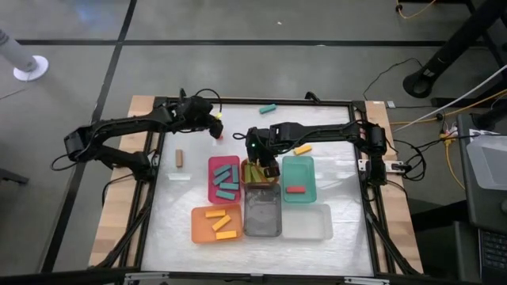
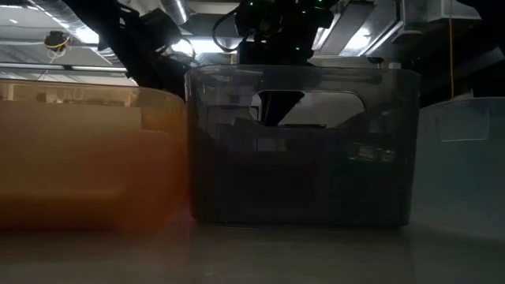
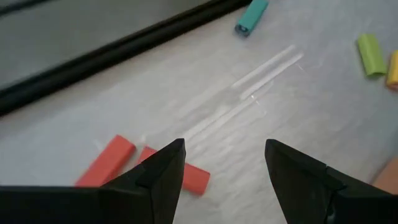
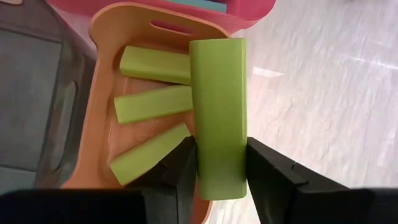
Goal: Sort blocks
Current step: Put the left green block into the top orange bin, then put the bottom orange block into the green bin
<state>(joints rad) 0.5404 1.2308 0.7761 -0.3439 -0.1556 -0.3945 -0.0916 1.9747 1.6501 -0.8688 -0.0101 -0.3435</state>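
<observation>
My right gripper (image 1: pixel 268 166) (image 4: pixel 221 146) is shut on a lime green block (image 4: pixel 217 112) over the edge of a small tan tray (image 4: pixel 99 93) that holds three lime blocks (image 4: pixel 152 102). My left gripper (image 1: pixel 215 127) (image 3: pixel 224 146) is open and empty at the table's far left, well above two red blocks (image 3: pixel 106 163) that lie flat on the table. Loose on the table lie a teal block (image 1: pixel 268 108), a yellow block (image 1: pixel 302 148), a brown block (image 1: pixel 180 158) and a lime block (image 3: pixel 371 54). My right gripper pinches the lime block by its two long sides (image 4: pixel 221 177), near one end, between its two fingers. The rest of the block sticks out past the fingertips, over the tan tray's edge. It touches nothing else that I can see.
A pink tray (image 1: pixel 212 190) holds teal blocks, a teal tray (image 1: pixel 310 162) one red block, an orange tray (image 1: pixel 198 229) yellow blocks. A grey tray (image 1: pixel 262 214) and a clear tray (image 1: pixel 307 222) stand at the near side. A black frame (image 1: pixel 285 101) rims the table.
</observation>
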